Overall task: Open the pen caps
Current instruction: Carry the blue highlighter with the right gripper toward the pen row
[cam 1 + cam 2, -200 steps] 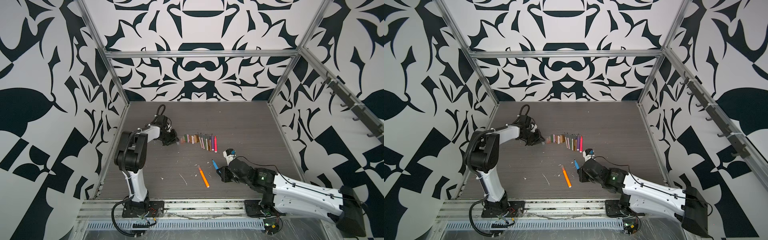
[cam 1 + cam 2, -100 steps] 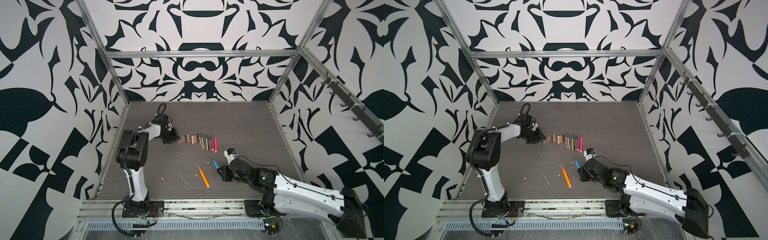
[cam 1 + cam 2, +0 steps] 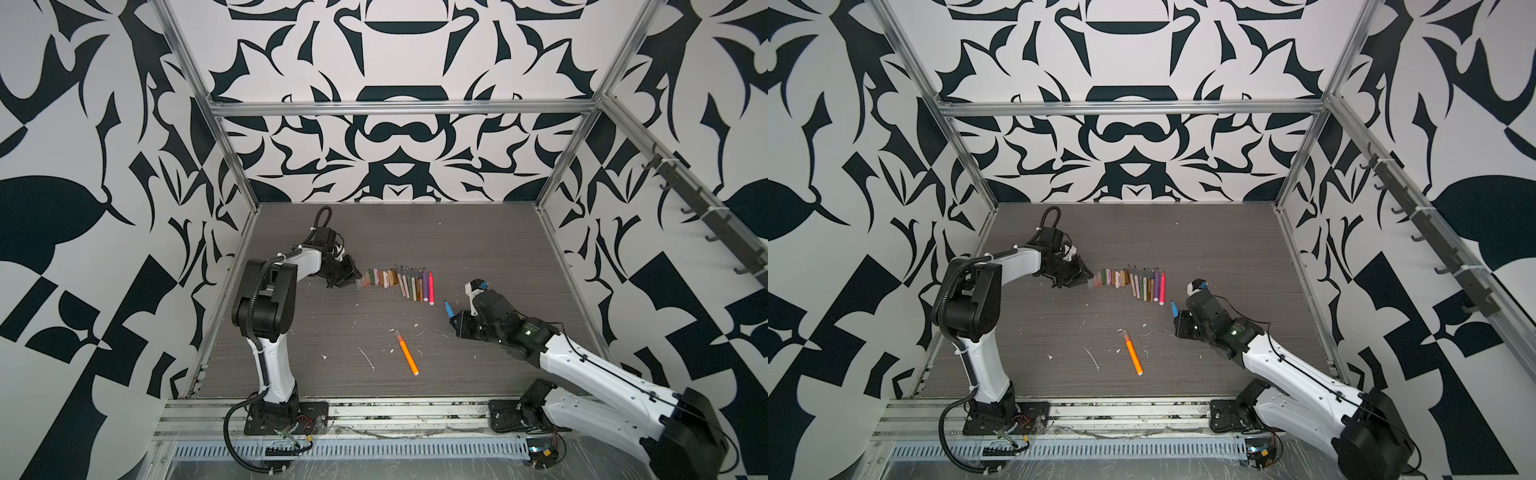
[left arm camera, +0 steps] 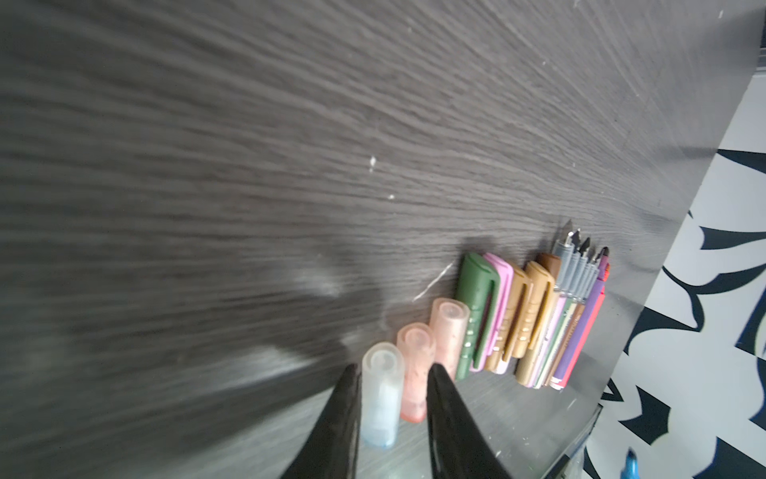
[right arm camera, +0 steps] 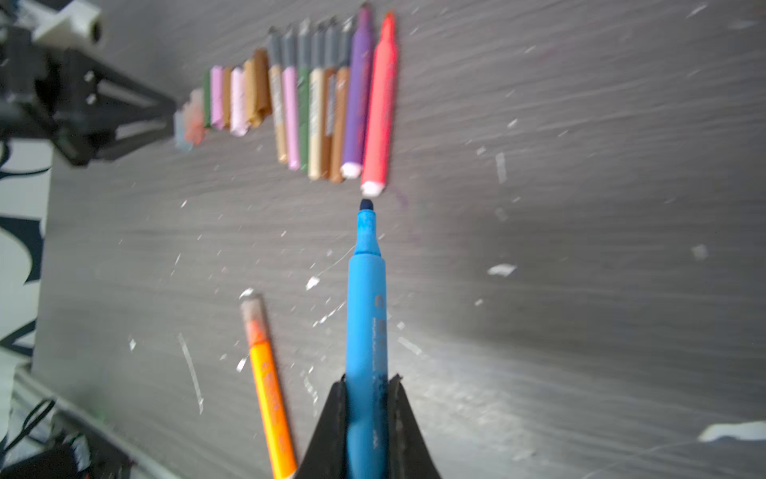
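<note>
Left jaws, centre-left in a top view, stood narrowly apart astride a clear cap (image 4: 381, 398) lying on the desk (image 3: 478, 249) at the end of the cap row (image 3: 380, 277). A gap showed on one side, so they weren't gripping. Right jaws, centre-right, clamped the bare-tipped blue pen (image 5: 367, 323). Looked like the put-down step: cap parked, pen wants laying beside the pen row (image 3: 415, 286). After that the orange pen (image 3: 406, 351), lower centre, cap on.

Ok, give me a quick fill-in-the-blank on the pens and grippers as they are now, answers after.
The right gripper is shut on a pen coloured ____.
The orange pen lies alone with its ____ on.
The left gripper straddles a clear cap at the ____ of the cap row.
Missing: blue, cap, end.
</note>
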`<state>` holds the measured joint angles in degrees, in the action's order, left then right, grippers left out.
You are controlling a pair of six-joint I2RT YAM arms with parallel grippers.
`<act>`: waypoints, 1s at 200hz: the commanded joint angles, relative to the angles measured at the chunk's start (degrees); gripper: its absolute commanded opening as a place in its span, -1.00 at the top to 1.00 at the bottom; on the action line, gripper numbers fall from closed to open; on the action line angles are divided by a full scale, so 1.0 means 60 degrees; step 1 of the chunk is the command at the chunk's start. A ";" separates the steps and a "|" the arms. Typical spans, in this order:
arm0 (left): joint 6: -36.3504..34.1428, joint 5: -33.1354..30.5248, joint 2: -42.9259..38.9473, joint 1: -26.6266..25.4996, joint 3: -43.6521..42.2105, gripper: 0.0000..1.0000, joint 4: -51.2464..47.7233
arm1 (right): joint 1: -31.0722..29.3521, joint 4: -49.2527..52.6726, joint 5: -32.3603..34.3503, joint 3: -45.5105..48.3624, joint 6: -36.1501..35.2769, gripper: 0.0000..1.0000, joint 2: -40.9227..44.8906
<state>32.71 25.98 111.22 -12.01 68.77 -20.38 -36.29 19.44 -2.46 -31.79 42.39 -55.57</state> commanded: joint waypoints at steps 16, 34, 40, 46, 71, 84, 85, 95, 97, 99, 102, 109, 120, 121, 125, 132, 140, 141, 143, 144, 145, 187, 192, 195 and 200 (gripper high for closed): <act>0.0071 0.0245 0.0178 -0.0020 0.0033 0.39 0.0090 | 0.1110 -0.1138 -0.0443 -0.0400 -0.1188 1.00 -0.0686; 0.0019 0.0234 0.0207 -0.0019 0.0081 0.39 0.0009 | 0.1583 -0.1852 -0.0764 -0.0302 -0.1304 1.00 -0.1269; 0.0013 0.0213 0.0208 -0.0020 0.0081 0.39 0.0008 | 0.1717 -0.2166 -0.0878 -0.0258 -0.1309 1.00 -0.1471; 0.0012 0.0199 0.0192 -0.0020 0.0066 0.39 0.0001 | 0.1841 -0.2479 -0.1029 -0.0205 -0.1308 1.00 -0.1669; 0.0049 0.0118 0.0164 -0.0020 0.0026 0.39 -0.0038 | 0.2156 -0.3760 -0.1465 -0.0134 -0.1316 1.00 -0.2569; 0.0096 -0.0023 0.0059 -0.0018 -0.0044 0.40 -0.0096 | 0.2185 -0.4348 -0.1514 -0.0192 -0.1353 1.00 -0.2997; 0.0098 -0.0045 0.0048 -0.0019 -0.0055 0.40 -0.0108 | 0.2183 -0.4387 -0.1519 -0.0201 -0.1345 1.00 -0.3012; 0.0142 -0.0231 -0.0160 -0.0020 -0.0183 0.40 -0.0144 | 0.2184 -0.4804 -0.1473 -0.0229 -0.1352 1.00 -0.3302; 0.0155 -0.0262 -0.0195 -0.0020 -0.0212 0.40 -0.0143 | 0.2182 -0.4884 -0.1445 -0.0225 -0.1352 1.00 -0.3364; 0.0165 -0.0306 -0.0255 -0.0020 -0.0252 0.40 -0.0136 | 0.2182 -0.4955 -0.1409 -0.0232 -0.1352 1.00 -0.3423; 0.0193 -0.0359 -0.0345 -0.0020 -0.0312 0.40 -0.0124 | 0.2182 -0.5064 -0.1352 -0.0238 -0.1332 1.00 -0.3512; 0.0224 -0.0462 -0.0563 -0.0020 -0.0432 0.40 -0.0119 | 0.2182 -0.5352 -0.1174 -0.0231 -0.1316 1.00 -0.3714; 0.0259 -0.0529 -0.0953 -0.0015 -0.0600 0.39 -0.0146 | 0.2182 -0.5820 -0.0929 -0.0171 -0.1230 1.00 -0.3968; 0.0260 -0.0532 -0.0985 -0.0010 -0.0611 0.39 -0.0162 | 0.2182 -0.5820 -0.0929 -0.0171 -0.1230 1.00 -0.3968; 0.0261 -0.0530 -0.1132 -0.0005 -0.0668 0.39 -0.0188 | 0.2184 -0.5993 -0.0819 -0.0140 -0.1194 1.00 -0.4071; 0.0262 -0.0506 -0.1394 -0.0020 -0.0718 0.39 -0.0274 | 0.2182 -0.6236 -0.0689 -0.0122 -0.1142 1.00 -0.4246; 0.0258 -0.0453 -0.1712 -0.0012 -0.0756 0.39 -0.0392 | 0.2183 -0.6482 -0.0561 -0.0110 -0.1072 1.00 -0.4423; 0.0252 -0.0450 -0.1745 -0.0016 -0.0762 0.39 -0.0409 | 0.2182 -0.6494 -0.0552 -0.0109 -0.1058 1.00 -0.4443; 0.0248 -0.0423 -0.1840 -0.0008 -0.0774 0.39 -0.0418 | 0.2182 -0.6573 -0.0523 -0.0107 -0.1041 1.00 -0.4488; 0.0255 -0.0391 -0.1875 -0.0006 -0.0779 0.39 -0.0437 | 0.2182 -0.6613 -0.0511 -0.0107 -0.1035 1.00 -0.4512; 0.0251 -0.0383 -0.1915 -0.0006 -0.0789 0.39 -0.0446 | 0.2182 -0.6648 -0.0497 -0.0107 -0.1018 1.00 -0.4539; 0.0151 0.0540 -0.4024 -0.0006 -0.0824 0.36 -0.1142 | 0.2181 -0.7597 -0.0303 -0.0179 -0.0636 1.00 -0.5573; 0.0103 0.0668 -0.4265 -0.0007 -0.0778 0.35 -0.1294 | 0.2181 -0.7708 -0.0353 -0.0180 -0.0573 1.00 -0.5716; 0.0046 0.0721 -0.4408 -0.0005 -0.0748 0.35 -0.1388 | 0.2182 -0.7807 -0.0365 -0.0180 -0.0543 1.00 -0.5798; -0.0053 0.0794 -0.4650 -0.0005 -0.0720 0.34 -0.1559 | 0.2182 -0.7941 -0.0423 -0.0180 -0.0473 1.00 -0.5918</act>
<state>33.98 26.83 88.95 -12.01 64.12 -23.66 -23.33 -21.52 -5.72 -32.08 37.26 -88.71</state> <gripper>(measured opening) 0.323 0.155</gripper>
